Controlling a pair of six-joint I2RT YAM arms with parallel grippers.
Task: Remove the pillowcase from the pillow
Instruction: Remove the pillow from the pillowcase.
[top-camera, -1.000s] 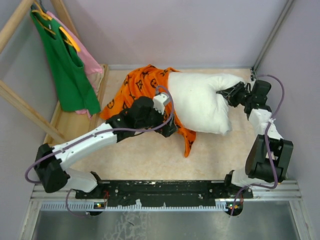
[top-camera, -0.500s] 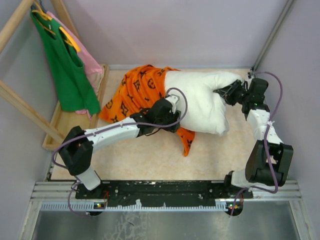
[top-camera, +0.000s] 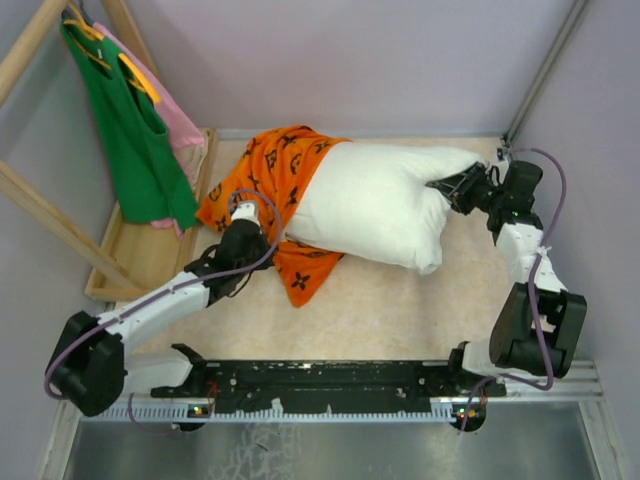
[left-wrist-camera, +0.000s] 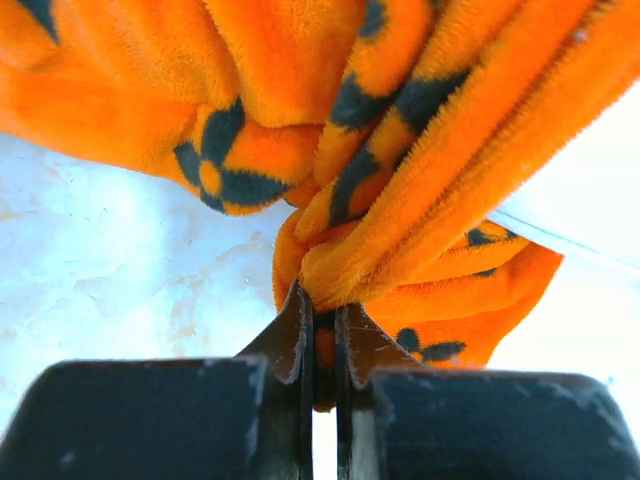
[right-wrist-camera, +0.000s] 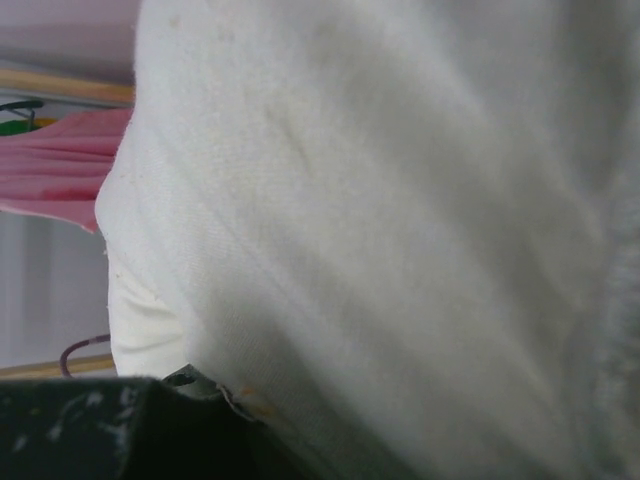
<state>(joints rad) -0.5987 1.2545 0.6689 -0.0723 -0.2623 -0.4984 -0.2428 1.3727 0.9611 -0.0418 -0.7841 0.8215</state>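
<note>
the white pillow (top-camera: 372, 205) lies in the upper centre of the top view, its long axis running left to right. its left end sits in the orange pillowcase (top-camera: 268, 172), and the right gripper (top-camera: 452, 190) pinches its right end. the left gripper (left-wrist-camera: 320, 318) has its fingers pressed together on a pillowcase fold.

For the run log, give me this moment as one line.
left claw: shut on pillowcase | right claw: gripping pillow corner | pillow mostly uncovered

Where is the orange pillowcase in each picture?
Top view: pillowcase left of centre, at the pillow's left end.
Left wrist: fills the top, pinched in the left claw.
Right wrist: not in it.
Shared landmark: the white pillow, in all three.
</note>
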